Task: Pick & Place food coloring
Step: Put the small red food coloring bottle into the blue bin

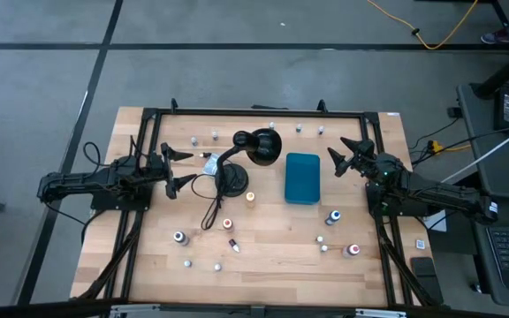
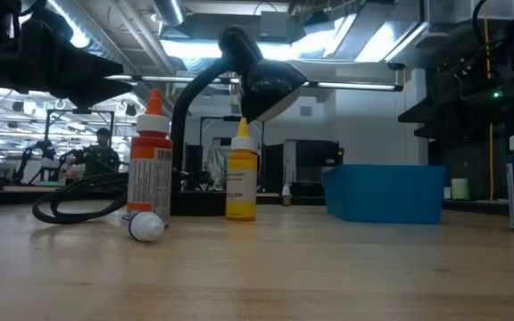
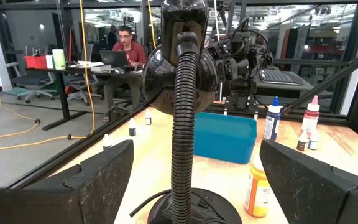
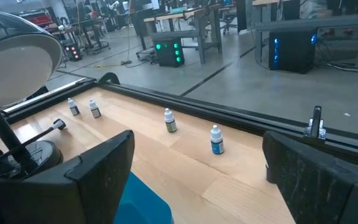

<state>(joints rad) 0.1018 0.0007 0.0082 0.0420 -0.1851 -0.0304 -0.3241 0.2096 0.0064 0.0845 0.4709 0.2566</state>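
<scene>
Wood: the pale worktop [image 1: 272,256] carries the food coloring bottles [image 1: 333,216] scattered over it — some along the far edge, others in the near half; none is held.
Teal box: the teal box [image 1: 302,178] sits mid-worktop, just right of the black desk lamp [image 1: 256,147], presumably the drop-off.
Risk, tipping: the bottles are small, narrow and upright, and one already lies on its side beside the orange-capped bottle [image 2: 151,153]; a jaw arriving off-centre would likely knock a bottle over or roll it away.
Risk, lamp: the lamp's neck and its looping cable [image 1: 210,208] stand directly ahead of the left gripper; a straight reach could catch them and drag the lamp into nearby bottles.
Risk, crowding: bottles standing close together near the right edge may be bumped when one is taken.
Left gripper [image 1: 176,168]: at the worktop's left edge, raised, jaws spread wide and empty, pointed at the lamp.
Right gripper [image 1: 345,156]: at the right edge beside the teal box, raised, jaws spread wide and empty, facing the far edge's bottles.
</scene>
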